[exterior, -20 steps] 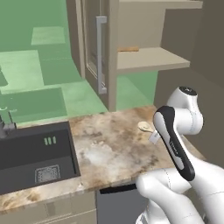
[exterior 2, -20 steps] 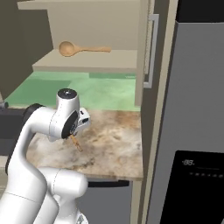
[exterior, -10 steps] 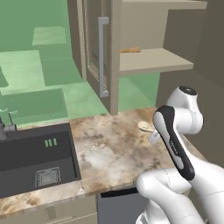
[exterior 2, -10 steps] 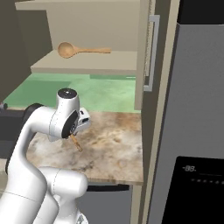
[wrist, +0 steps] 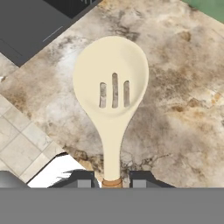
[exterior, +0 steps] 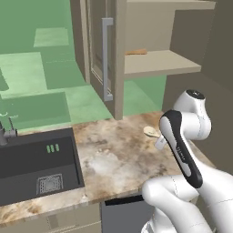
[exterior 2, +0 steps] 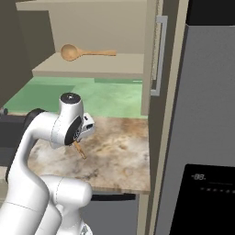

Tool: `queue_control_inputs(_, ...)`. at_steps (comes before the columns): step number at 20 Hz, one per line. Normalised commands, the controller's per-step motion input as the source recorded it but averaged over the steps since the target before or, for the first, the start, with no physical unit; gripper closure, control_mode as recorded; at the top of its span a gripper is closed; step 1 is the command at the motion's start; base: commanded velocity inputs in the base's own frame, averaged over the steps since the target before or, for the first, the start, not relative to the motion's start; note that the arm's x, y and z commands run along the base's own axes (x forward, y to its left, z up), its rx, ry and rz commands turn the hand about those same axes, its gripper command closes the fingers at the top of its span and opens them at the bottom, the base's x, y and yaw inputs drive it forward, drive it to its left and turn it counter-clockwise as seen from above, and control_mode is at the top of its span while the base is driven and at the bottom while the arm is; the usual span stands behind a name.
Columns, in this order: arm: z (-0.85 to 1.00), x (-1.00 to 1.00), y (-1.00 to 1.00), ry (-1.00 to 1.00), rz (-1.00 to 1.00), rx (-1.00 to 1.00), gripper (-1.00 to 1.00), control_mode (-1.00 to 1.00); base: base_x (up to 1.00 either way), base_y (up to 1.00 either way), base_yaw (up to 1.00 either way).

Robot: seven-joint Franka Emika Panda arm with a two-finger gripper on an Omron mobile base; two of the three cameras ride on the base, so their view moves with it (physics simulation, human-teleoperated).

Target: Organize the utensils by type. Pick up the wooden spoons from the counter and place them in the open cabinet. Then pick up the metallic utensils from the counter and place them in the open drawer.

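My gripper [wrist: 112, 182] is shut on the brown handle of a small wooden spoon [wrist: 111, 87] with a pale slotted bowl, held above the marbled counter [wrist: 183, 92]. From the left base view the pale bowl [exterior: 150, 132] pokes out beside the hand, over the counter [exterior: 113, 159]. In the right base view the brown handle [exterior 2: 80, 150] hangs below the gripper [exterior 2: 82, 136]. The large orange-tan wooden spoon [exterior 2: 87, 52] lies on the open cabinet's lower shelf [exterior 2: 92, 69]; its handle end [exterior: 135, 52] shows in the left base view.
A dark sink [exterior: 36, 164] is set into the counter's left part. The cabinet door [exterior: 107, 59] with a grey bar handle stands open left of the shelf. A tall grey fridge [exterior 2: 206, 137] borders the counter on the right.
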Motion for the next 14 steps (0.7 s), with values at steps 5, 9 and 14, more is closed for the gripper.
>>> queue_control_inputs(5, 0.00, 0.00, 0.00, 0.00, 0.00, 0.00, 1.00, 1.00, 0.00, 0.00, 0.00)
queue_control_inputs(9, 0.02, 0.00, 0.00, 0.00, 0.00, 0.00, 1.00, -1.00, 0.00, 0.00, 0.00)
queue_control_inputs(14, 0.38, -0.01, 0.00, -0.18, 0.03, 0.01, 1.00, -1.00, 0.00, 0.00, 0.00)
